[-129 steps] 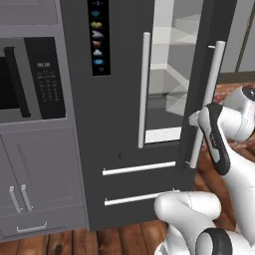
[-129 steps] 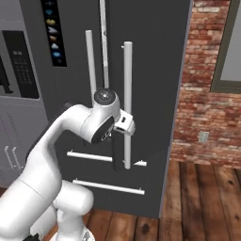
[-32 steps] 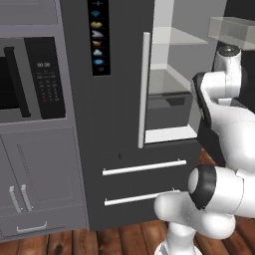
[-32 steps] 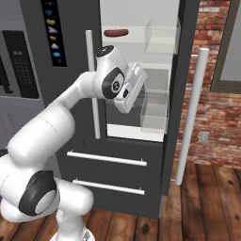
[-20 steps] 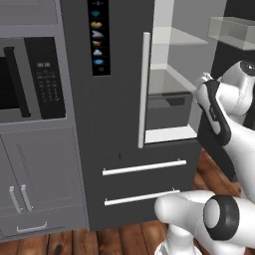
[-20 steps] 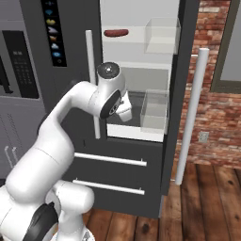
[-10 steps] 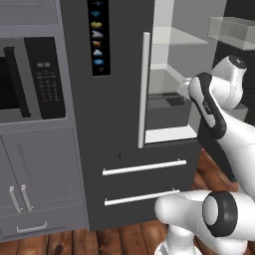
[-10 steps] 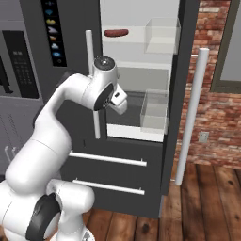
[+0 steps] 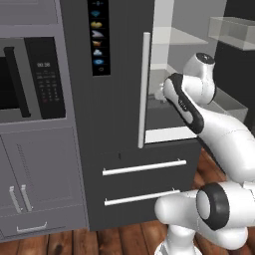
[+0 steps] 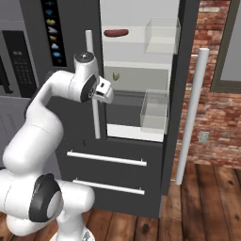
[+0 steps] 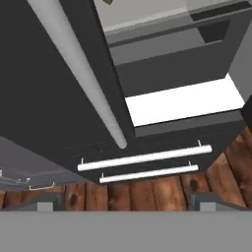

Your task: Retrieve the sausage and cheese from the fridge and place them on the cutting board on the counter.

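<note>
The fridge (image 10: 56, 122) stands with its right door swung open. On the top shelf lies the reddish-brown sausage (image 10: 116, 33). One shelf lower sits the small yellowish cheese (image 10: 116, 75), which also shows at the top edge of the hand view (image 11: 107, 2). My gripper (image 10: 107, 94) hangs at the left edge of the opening, beside the closed left door's silver handle (image 10: 92, 84) and below the cheese. In the left base view the gripper (image 9: 160, 92) shows in front of the shelves. Its fingertips (image 11: 47, 202) stand wide apart, so the gripper (image 11: 126, 202) is open and holds nothing. The cutting board and counter are out of view.
The open right door (image 10: 181, 94) with its long handle (image 10: 190, 115) juts out on the right and carries two clear bins (image 10: 155, 111). Two drawers with bar handles (image 11: 145, 157) lie below the opening. A grey cabinet with a black-panelled oven (image 9: 30, 79) stands to the left.
The hand has risen and drifted left, from in front of the lower shelf to the left door's handle. The jaws have stayed wide.
</note>
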Robot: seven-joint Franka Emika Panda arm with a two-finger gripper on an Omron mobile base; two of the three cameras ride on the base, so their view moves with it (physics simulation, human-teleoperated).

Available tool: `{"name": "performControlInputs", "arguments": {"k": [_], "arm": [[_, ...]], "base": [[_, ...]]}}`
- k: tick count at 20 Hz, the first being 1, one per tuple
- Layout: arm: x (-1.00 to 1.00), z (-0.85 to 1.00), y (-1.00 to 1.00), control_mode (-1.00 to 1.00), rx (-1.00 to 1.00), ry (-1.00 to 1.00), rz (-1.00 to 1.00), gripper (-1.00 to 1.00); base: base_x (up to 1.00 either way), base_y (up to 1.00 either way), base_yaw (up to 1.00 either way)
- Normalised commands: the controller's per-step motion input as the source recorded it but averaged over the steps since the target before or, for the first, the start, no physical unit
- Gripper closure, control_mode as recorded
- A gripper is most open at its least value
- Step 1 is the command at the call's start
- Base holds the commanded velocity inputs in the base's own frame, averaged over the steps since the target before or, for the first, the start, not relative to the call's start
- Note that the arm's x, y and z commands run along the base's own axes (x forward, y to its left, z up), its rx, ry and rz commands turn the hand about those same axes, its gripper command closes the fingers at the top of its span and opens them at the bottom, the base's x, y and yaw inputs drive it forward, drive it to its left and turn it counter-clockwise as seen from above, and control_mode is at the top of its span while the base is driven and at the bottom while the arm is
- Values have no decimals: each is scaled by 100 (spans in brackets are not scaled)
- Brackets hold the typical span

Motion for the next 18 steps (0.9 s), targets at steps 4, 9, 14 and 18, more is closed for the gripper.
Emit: {"name": "performControlInputs", "arguments": {"k": [4,9,14,18], "arm": [[44,-6,57,-100,-10,0,24,-100],[56,-1,38,-100,-5,0,14,-100],[57,0,16,-100,-3,0,0,-100],[46,-2,5,-100,-3,0,-1,-100]], "base": [[0,0,0],[0,0,0],[0,0,0],[0,0,0]]}}
